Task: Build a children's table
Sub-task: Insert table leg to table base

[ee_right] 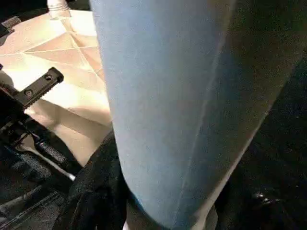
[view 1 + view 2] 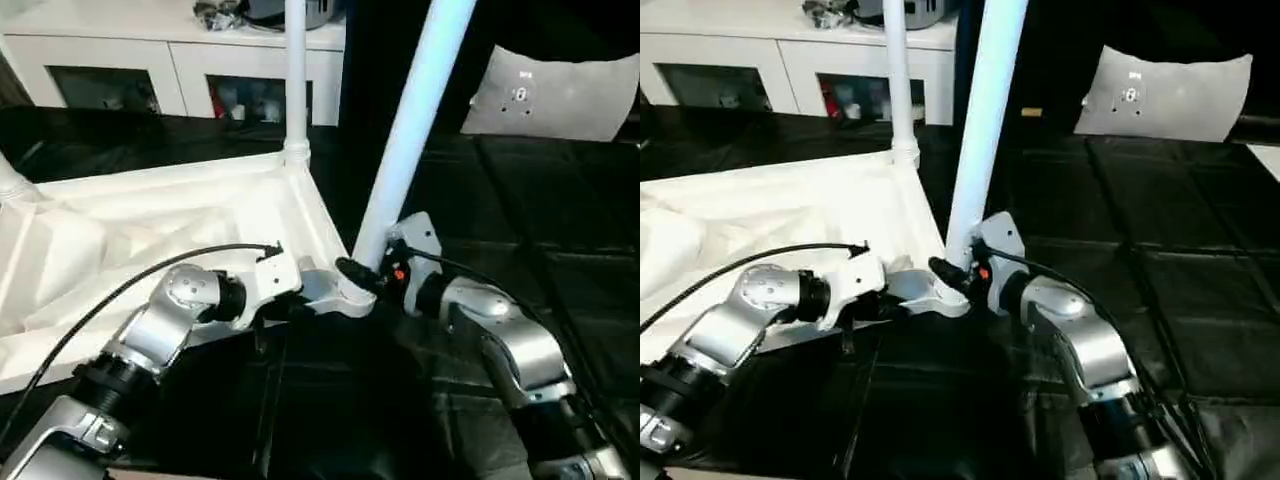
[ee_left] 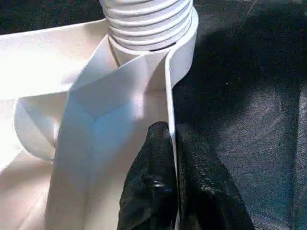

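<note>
The children's table top [image 2: 150, 230] lies upside down on the black mat, ribbed underside up. One white leg [image 2: 296, 70] stands upright in the far corner socket. A second leg [image 2: 412, 130] leans to the right out of the near corner socket [image 2: 345, 298]. Its threaded end [image 3: 148, 21] sits in that socket. My right gripper [image 2: 362, 272] is shut on this leg just above its base, and the leg [image 1: 182, 96] looms close in the right wrist view. My left gripper [image 3: 171, 132] is shut on the top's rim wall [image 3: 169, 86] right by that corner. A third leg's base [image 2: 10, 182] stands at the far left.
A white cabinet with glass doors [image 2: 170, 70] runs along the back. A pale panel [image 2: 555, 95] lies at the back right. The black quilted mat [image 2: 560, 260] stretches to the right of the table top.
</note>
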Tool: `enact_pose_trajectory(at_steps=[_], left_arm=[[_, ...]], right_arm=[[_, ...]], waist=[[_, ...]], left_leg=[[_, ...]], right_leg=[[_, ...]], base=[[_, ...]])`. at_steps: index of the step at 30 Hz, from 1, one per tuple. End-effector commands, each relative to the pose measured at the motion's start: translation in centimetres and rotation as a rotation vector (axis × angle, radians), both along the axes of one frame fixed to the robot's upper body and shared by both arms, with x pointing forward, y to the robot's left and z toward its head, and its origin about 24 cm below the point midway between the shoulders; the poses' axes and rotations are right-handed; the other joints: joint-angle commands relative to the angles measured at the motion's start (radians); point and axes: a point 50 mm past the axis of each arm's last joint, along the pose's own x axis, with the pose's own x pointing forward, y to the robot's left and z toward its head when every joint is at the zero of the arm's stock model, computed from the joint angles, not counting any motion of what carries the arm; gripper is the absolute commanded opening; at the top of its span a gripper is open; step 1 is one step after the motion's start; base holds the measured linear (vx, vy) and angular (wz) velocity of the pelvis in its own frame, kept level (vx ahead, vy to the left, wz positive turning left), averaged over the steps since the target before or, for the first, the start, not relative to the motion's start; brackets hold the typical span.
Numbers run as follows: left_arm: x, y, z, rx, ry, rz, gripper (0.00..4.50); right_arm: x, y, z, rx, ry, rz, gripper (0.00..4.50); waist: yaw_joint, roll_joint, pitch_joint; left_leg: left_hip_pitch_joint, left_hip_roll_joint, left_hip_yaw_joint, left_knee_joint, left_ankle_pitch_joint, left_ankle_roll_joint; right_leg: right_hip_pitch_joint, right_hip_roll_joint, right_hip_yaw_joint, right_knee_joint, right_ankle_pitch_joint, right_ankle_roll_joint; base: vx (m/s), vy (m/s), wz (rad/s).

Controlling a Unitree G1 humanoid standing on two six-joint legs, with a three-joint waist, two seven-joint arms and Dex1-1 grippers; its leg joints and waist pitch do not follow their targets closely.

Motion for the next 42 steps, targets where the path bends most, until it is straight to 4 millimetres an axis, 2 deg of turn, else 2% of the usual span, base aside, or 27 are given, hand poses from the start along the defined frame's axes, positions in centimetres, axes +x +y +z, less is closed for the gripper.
enact_pose_trajectory(at_steps=[1,2,3,10,12,14,15,16,18,19,20,22,26,33,34,35,36,38,39,41,42], left_arm=[[-0.2,0.6,-0.5,0.041,0.017,-0.008,0.00],[-0.1,0.6,-0.5,0.041,0.016,-0.009,0.00],[-0.1,0.6,-0.4,0.036,0.010,-0.014,0.00],[-0.3,0.2,0.0,0.011,0.000,-0.065,0.00],[-0.4,0.1,0.2,-0.014,0.000,-0.066,0.00],[-0.4,0.1,0.3,-0.022,-0.003,-0.059,0.00],[-0.3,0.1,0.3,-0.027,-0.002,-0.055,0.00],[-0.3,0.1,0.4,-0.030,-0.001,-0.052,0.00],[-0.3,0.2,0.4,-0.045,0.001,-0.039,0.00],[-0.2,0.2,0.4,-0.047,0.002,-0.038,0.00],[-0.2,0.2,0.5,-0.058,0.005,-0.031,0.00],[-0.2,0.1,0.5,-0.056,0.003,-0.030,0.00],[-0.1,0.1,0.5,-0.051,0.002,-0.031,0.00],[-0.1,0.4,0.6,-0.026,0.004,-0.051,0.00],[-0.1,0.5,0.6,-0.022,0.003,-0.053,0.00],[-0.1,0.5,0.6,-0.020,0.002,-0.054,0.00],[-0.1,0.6,0.7,-0.020,0.002,-0.054,0.00],[-0.1,0.6,0.7,-0.023,0.003,-0.057,0.00],[-0.1,0.6,0.8,-0.023,0.003,-0.057,0.00],[0.1,0.6,1.0,-0.030,0.002,-0.064,0.00],[0.2,0.5,1.1,-0.034,0.003,-0.068,0.00]], right_arm=[[-0.2,0.0,-0.6,-0.050,0.061,0.047,1.93],[-0.3,0.1,-0.8,-0.061,0.071,0.062,1.93],[-0.4,0.2,-1.1,-0.064,0.097,0.072,1.93],[-0.1,-0.3,-1.6,-0.071,0.119,0.038,1.93],[0.1,-0.7,-1.7,-0.016,0.145,-0.001,1.93],[0.1,-1.0,-1.8,0.034,0.168,-0.024,1.93],[0.0,-1.2,-2.0,0.059,0.175,-0.030,1.93],[-0.1,-1.3,-2.0,0.076,0.179,-0.034,1.93],[-0.5,-1.6,-2.5,0.115,0.191,-0.048,1.93],[-0.9,-1.8,-3.0,0.115,0.189,-0.050,1.93],[-1.5,-2.0,-3.7,0.113,0.182,-0.056,1.93],[-2.0,-2.2,-4.1,0.113,0.177,-0.068,1.93],[-2.8,-2.4,-4.8,0.032,0.118,-0.065,1.93],[-3.6,-1.7,-5.4,-0.145,0.058,0.095,1.93],[-3.6,-1.5,-5.4,-0.154,0.061,0.120,1.93],[-3.7,-1.4,-5.5,-0.160,0.067,0.147,1.93],[-3.9,-1.1,-5.6,-0.167,0.083,0.196,1.93],[-4.1,-1.0,-5.9,-0.170,0.105,0.235,1.93],[-4.1,-0.9,-5.9,-0.170,0.107,0.239,1.93],[-5.1,-0.9,-6.5,-0.177,0.171,0.321,1.93],[-5.4,-0.9,-6.7,-0.180,0.189,0.344,1.93]], waist=[[0.004,-0.005,-0.050],[0.004,-0.003,-0.049],[0.003,-0.008,-0.050],[0.007,0.000,-0.053],[0.007,0.004,-0.052],[0.005,0.001,-0.052],[0.007,0.008,-0.051],[0.007,0.004,-0.053],[0.009,0.003,-0.054],[0.011,0.010,-0.056],[0.012,0.004,-0.056],[0.012,0.004,-0.058],[0.015,0.007,-0.055],[0.014,0.005,-0.050],[0.013,0.006,-0.051],[0.013,-0.002,-0.052],[0.013,0.004,-0.053],[0.013,0.002,-0.053],[0.013,-0.002,-0.054],[0.014,0.002,-0.053],[0.014,-0.003,-0.052]], left_leg=[[-0.019,0.039,0.003,-0.075,-0.006,0.007],[-0.017,0.040,0.003,-0.076,-0.012,0.008],[-0.017,0.040,0.004,-0.076,-0.010,0.009],[-0.018,0.041,0.004,-0.076,0.022,0.010],[-0.017,0.041,0.004,-0.077,0.003,0.004],[-0.015,0.042,0.005,-0.078,-0.016,0.003],[-0.015,0.043,0.004,-0.079,-0.017,0.000],[-0.015,0.043,0.006,-0.077,-0.015,0.002],[-0.015,0.044,0.006,-0.078,0.002,0.006],[-0.015,0.044,0.005,-0.078,0.013,0.009],[-0.015,0.044,0.008,-0.076,0.020,0.014],[-0.016,0.044,0.009,-0.076,0.035,0.024],[-0.014,0.046,0.013,-0.079,0.005,0.027],[-0.014,0.047,0.013,-0.082,-0.042,0.018],[-0.013,0.048,0.013,-0.081,-0.036,0.019],[-0.015,0.047,0.013,-0.081,-0.021,0.025],[-0.015,0.047,0.013,-0.080,-0.012,0.030],[-0.016,0.047,0.013,-0.079,-0.006,0.037],[-0.017,0.046,0.014,-0.078,-0.003,0.040],[-0.015,0.048,0.013,-0.078,-0.007,0.047],[-0.014,0.048,0.015,-0.079,-0.015,0.049]], right_leg=[[0.062,-0.080,0.049,-0.075,0.011,-0.228],[0.061,-0.081,0.048,-0.076,-0.004,-0.227],[0.061,-0.081,0.049,-0.077,-0.011,-0.225],[0.062,-0.082,0.048,-0.071,0.056,-0.233],[0.061,-0.083,0.048,-0.073,0.040,-0.238],[0.061,-0.084,0.049,-0.076,0.017,-0.241],[0.061,-0.084,0.048,-0.075,0.013,-0.241],[0.061,-0.083,0.049,-0.076,0.021,-0.242],[0.062,-0.083,0.048,-0.074,0.050,-0.244],[0.063,-0.083,0.047,-0.071,0.073,-0.249],[0.063,-0.083,0.047,-0.071,0.097,-0.250],[0.065,-0.082,0.046,-0.068,0.135,-0.257],[0.061,-0.083,0.045,-0.075,0.092,-0.252],[0.059,-0.083,0.047,-0.083,-0.016,-0.229],[0.058,-0.083,0.047,-0.082,-0.011,-0.230],[0.061,-0.082,0.047,-0.080,0.011,-0.231],[0.060,-0.082,0.046,-0.077,0.031,-0.236],[0.061,-0.082,0.047,-0.076,0.052,-0.240],[0.062,-0.082,0.047,-0.076,0.057,-0.241],[0.060,-0.082,0.046,-0.076,0.057,-0.246],[0.059,-0.082,0.046,-0.078,0.044,-0.247]], base=[[0.000,0.000,0.00],[0.000,0.000,0.00],[0.000,0.000,0.00],[0.000,0.000,0.00],[0.000,0.000,0.00],[0.000,0.000,0.00],[0.000,0.000,0.00],[0.000,0.000,0.00],[0.000,0.000,0.00],[0.000,0.000,0.00],[0.000,0.000,0.00],[0.000,0.000,0.00],[0.000,0.000,0.00],[0.000,0.000,0.00],[0.000,0.000,0.00],[0.000,0.000,0.00],[0.000,0.000,0.00],[0.000,0.000,0.00],[0.000,0.000,0.00],[0.000,0.000,0.00],[0.000,0.000,0.00]])
